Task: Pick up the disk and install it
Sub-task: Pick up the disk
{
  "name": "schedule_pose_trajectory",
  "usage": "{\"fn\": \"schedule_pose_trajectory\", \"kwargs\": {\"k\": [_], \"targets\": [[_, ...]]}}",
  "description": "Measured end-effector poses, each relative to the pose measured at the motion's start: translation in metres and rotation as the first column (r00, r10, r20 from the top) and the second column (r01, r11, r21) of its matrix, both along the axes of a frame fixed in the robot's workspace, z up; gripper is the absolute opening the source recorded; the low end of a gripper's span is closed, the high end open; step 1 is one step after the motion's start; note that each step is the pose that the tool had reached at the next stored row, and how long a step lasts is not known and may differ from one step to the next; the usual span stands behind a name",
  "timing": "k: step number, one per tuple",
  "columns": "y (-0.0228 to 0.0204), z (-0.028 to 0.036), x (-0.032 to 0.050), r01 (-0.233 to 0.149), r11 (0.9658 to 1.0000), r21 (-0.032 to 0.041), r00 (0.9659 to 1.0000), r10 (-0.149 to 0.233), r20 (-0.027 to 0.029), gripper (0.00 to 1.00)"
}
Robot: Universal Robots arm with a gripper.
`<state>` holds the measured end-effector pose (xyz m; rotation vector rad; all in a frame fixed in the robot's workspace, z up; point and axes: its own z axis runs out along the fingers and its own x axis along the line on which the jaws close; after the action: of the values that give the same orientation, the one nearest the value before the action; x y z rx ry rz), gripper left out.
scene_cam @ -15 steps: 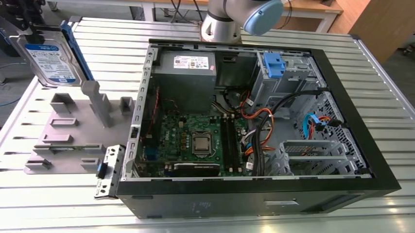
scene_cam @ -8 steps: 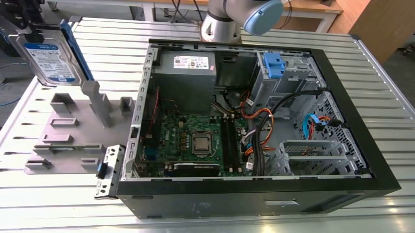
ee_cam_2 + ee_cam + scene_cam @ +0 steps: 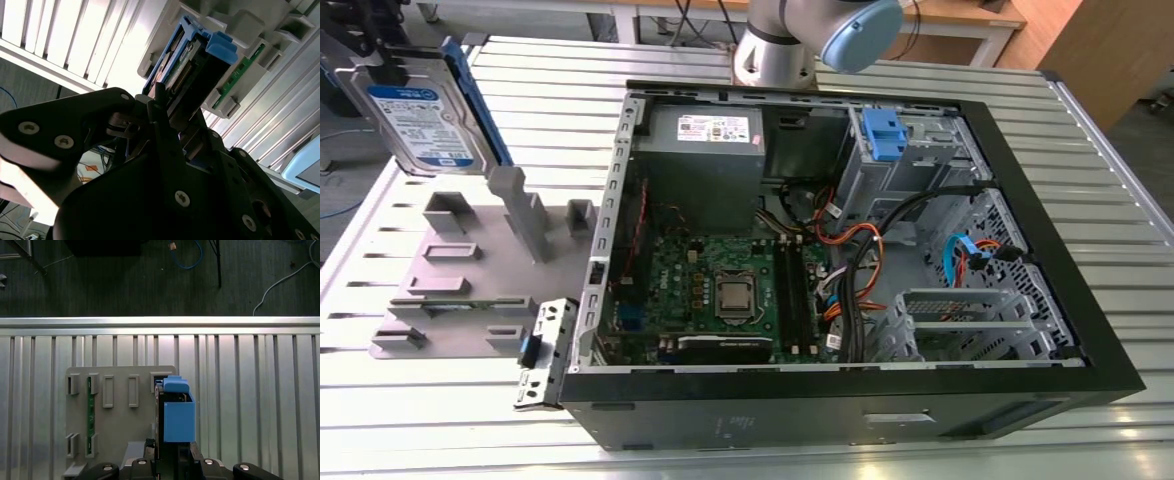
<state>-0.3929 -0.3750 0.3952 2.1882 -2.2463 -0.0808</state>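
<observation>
Open computer case (image 3: 787, 420) sits well apart; above the grey fixture (image 3: 467, 270) the disk (image 3: 420, 120) hangs upright: pick-up done, I'd say. Gripper (image 3: 169, 450) fingers pinched tight on the disk's edge; the next move is to carry it to the case.

disk (image 3: 420, 118) upright over holder (image 3: 467, 280) | holder on table (image 3: 1121, 260) | computer case (image 3: 761, 415) at exterior view's right of holder
</observation>
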Motion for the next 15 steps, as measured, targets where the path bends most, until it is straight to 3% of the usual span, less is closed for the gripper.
{"fn": "schedule_pose_trajectory", "kwargs": {"k": [15], "targets": [[0.0000,0.0053,0.0000,0.000,1.0000,0.0000,1.0000,0.000,-0.0001,0.35]]}}
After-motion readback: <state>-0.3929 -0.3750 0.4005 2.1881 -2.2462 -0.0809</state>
